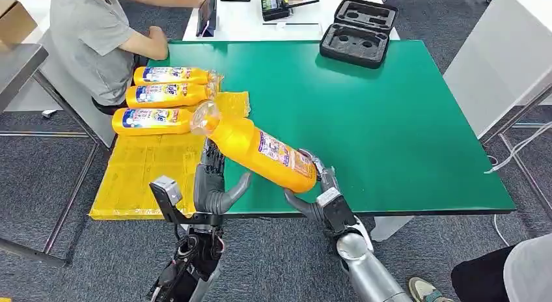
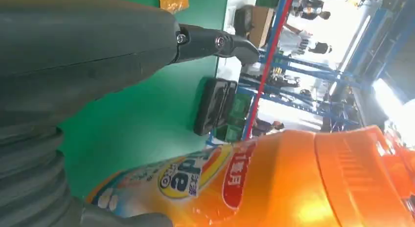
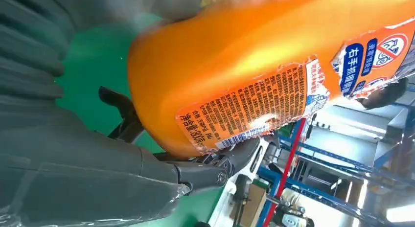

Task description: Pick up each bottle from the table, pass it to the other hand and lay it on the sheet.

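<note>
An orange bottle (image 1: 263, 152) with a printed label hangs tilted over the near edge of the green table (image 1: 390, 120), neck pointing to the yellow sheet (image 1: 140, 172). My right hand (image 1: 319, 191) grips its base; in the right wrist view the fingers (image 3: 205, 170) wrap under the bottle (image 3: 254, 56). My left hand (image 1: 213, 181) stands just beneath the neck end with fingers spread upward. In the left wrist view the thumb (image 2: 215, 43) is held apart from the bottle (image 2: 293, 183). Three more orange bottles (image 1: 169, 95) lie side by side on the sheet's far part.
A person in a grey shirt (image 1: 91, 41) sits at the table's far left corner, close to the laid bottles. A black foam case (image 1: 358, 32) lies open at the far edge. A white table with devices stands behind.
</note>
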